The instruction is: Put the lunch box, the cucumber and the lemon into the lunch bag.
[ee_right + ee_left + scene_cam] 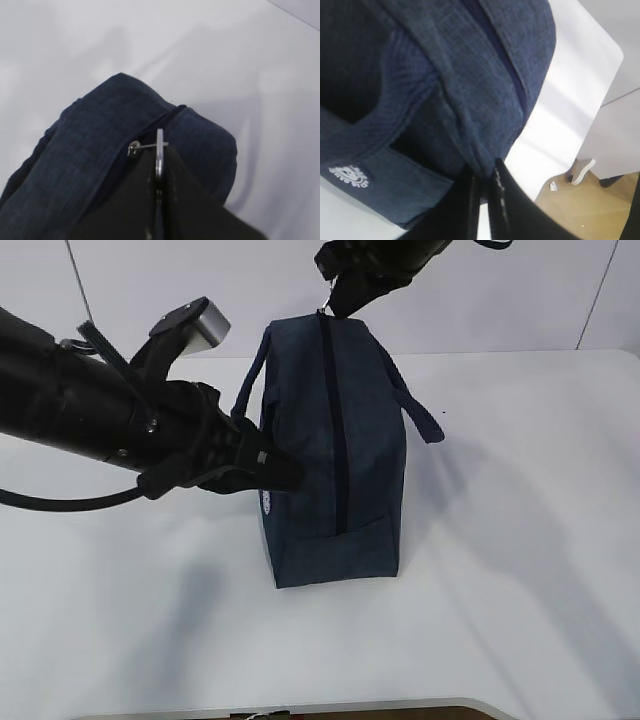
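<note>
The dark navy lunch bag [335, 455] stands upright mid-table with its zipper [334, 420] closed along the top. My left gripper [290, 472] is shut on a fold of the bag's fabric [482, 160] on its left side, near the white emblem [350, 175]. My right gripper [340, 302] is at the bag's far top end, shut on the metal ring pull [159, 150] of the zipper. The lunch box, the cucumber and the lemon are out of view.
The white table [520, 540] spreads around the bag, its front edge [300, 708] near the bottom of the exterior view. A loop handle [420, 410] hangs off the bag's right side. A wall stands behind the table.
</note>
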